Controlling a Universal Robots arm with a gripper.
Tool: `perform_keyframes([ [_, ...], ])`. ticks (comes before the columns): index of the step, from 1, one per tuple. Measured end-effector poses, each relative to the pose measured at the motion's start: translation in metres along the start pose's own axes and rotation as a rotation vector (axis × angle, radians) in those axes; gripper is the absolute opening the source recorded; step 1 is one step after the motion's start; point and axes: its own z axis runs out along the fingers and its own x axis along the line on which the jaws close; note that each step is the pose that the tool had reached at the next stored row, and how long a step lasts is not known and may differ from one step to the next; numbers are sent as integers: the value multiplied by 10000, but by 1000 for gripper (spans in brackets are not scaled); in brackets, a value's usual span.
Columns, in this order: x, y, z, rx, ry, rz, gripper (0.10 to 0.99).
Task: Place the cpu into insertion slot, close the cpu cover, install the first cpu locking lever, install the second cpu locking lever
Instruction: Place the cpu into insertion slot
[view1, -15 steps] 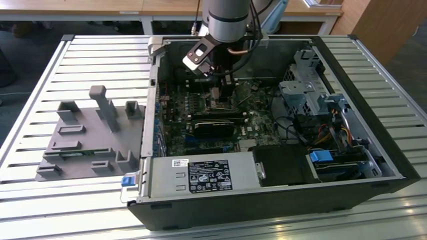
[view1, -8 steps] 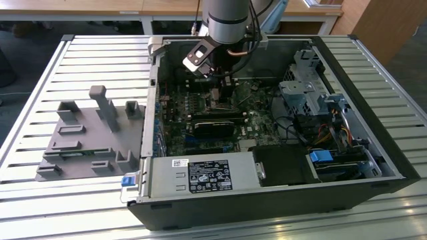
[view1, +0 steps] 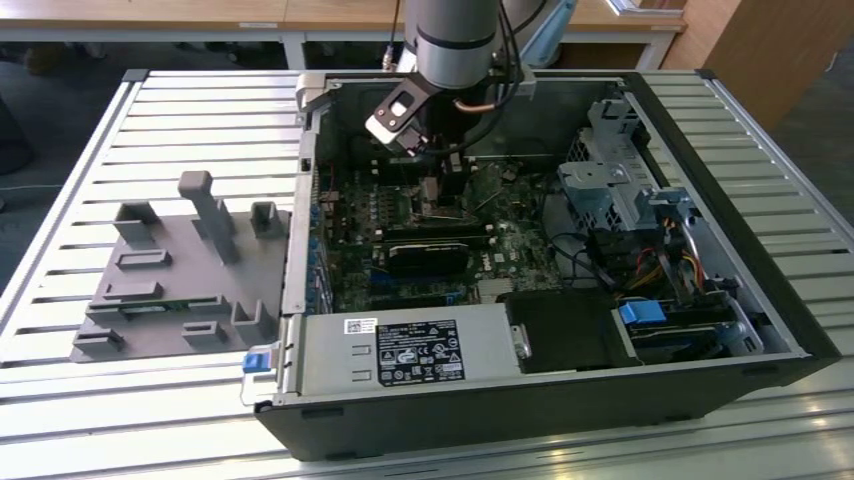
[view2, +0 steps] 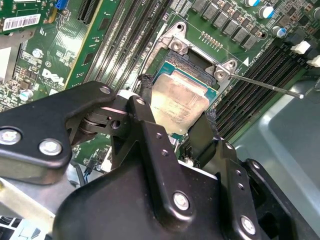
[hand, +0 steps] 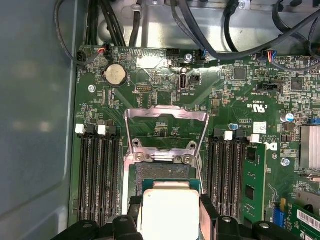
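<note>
Black hand (view2: 178, 101) grips the flat, dull silver-grey square cpu (view2: 181, 95) over the insertion slot (view2: 188, 63).

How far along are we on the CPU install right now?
Nothing finished yet. In hand: the pincer grips the cpu just above the insertion slot, apparently not seated. Left: the cpu cover stands flipped open and a locking lever sticks out unlatched.
</note>
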Motion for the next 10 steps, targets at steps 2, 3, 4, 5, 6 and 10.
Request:
perform_keyframes([
  [2,6,0,11,1,-1,1,537],
  [3,11,0,18,0,0,1,537],
  [4,16,0,27,-1,1,1,537],
  [5,19,0,38,0,1,0,537],
  [6,20,0,49,1,-1,0,537],
  [10,24,-1,96,1,-1,2,537],
])
